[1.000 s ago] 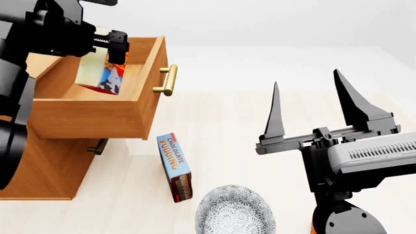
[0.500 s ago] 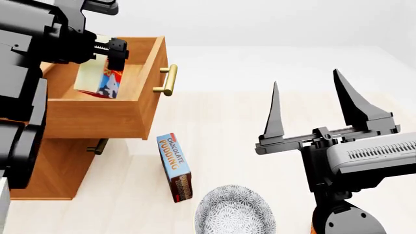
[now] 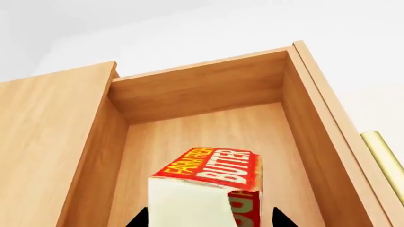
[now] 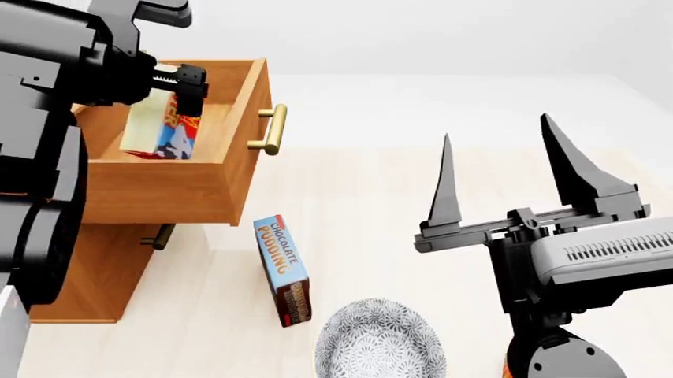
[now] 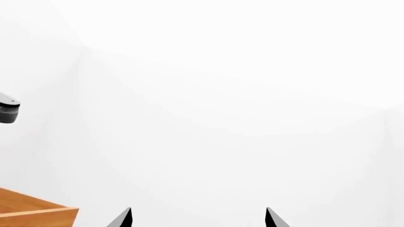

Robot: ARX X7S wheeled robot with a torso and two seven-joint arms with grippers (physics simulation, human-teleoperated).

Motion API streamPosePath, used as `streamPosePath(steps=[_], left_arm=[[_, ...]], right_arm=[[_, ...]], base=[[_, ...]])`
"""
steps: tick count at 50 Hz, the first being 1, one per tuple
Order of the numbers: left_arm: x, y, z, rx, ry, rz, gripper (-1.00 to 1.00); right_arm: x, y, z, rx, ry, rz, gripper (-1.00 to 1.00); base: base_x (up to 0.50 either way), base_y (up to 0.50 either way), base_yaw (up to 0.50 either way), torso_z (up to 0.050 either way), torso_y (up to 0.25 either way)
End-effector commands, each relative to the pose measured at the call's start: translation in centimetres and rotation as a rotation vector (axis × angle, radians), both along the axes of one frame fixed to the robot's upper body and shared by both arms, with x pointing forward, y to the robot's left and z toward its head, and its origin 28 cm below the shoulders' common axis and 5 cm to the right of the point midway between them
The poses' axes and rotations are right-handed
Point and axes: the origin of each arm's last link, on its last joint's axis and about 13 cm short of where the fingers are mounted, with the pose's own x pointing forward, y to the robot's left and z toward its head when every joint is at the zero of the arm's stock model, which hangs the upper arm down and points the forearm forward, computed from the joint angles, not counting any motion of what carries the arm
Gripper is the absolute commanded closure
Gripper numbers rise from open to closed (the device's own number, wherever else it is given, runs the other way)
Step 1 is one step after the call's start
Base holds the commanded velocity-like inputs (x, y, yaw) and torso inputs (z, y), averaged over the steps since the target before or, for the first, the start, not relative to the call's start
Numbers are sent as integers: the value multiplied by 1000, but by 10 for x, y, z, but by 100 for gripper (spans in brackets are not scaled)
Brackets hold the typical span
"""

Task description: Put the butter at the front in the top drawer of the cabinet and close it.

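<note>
The butter, a red carton with cream sides, hangs slightly tilted inside the open top drawer of the cabinet. My left gripper is shut on its upper part. In the left wrist view the butter fills the space between the two black fingertips of the left gripper, with the drawer's wooden walls around it. I cannot see whether the carton's base touches the drawer floor. My right gripper stands open and empty over the floor at the right, far from the cabinet, and the right gripper faces blank white.
The drawer's brass handle sticks out toward the middle. The lower drawer's handle shows beneath. A blue chocolate pudding box lies on the floor in front of the cabinet. A patterned round bowl sits near the bottom edge.
My left arm has shifted and carried the butter a little further into the drawer, turning it more upright. The right arm has not moved.
</note>
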Motion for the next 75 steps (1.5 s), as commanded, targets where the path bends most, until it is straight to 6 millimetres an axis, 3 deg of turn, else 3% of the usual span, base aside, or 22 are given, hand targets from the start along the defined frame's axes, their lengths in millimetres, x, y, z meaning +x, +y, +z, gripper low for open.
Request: streamPosePath(steps=[1,18,31,49,75], left_arm=[[0,-1,5,4,-22,10,-100],[-1,-1,10,0,-37,10,-100],[-3,-3,40,-18,-173,-43,-100],[-51,-8,32,-79,-333,-131,-100],[-102,-30,20,-165,-443,-286,-100]], right_arm=[[0,0,-1,-2,2,2,-100],[-1,-1,0,-2,3,2,-100],[0,1,3,-3,-7,-10,-100],[-6,-11,11,100,-50,-72,-100],[-10,-22,12,134,-38,-129,-100]], base=[[0,0,0,0,0],[0,0,0,0,0],[0,0,0,0,0],[0,0,0,0,0],[0,0,0,0,0]])
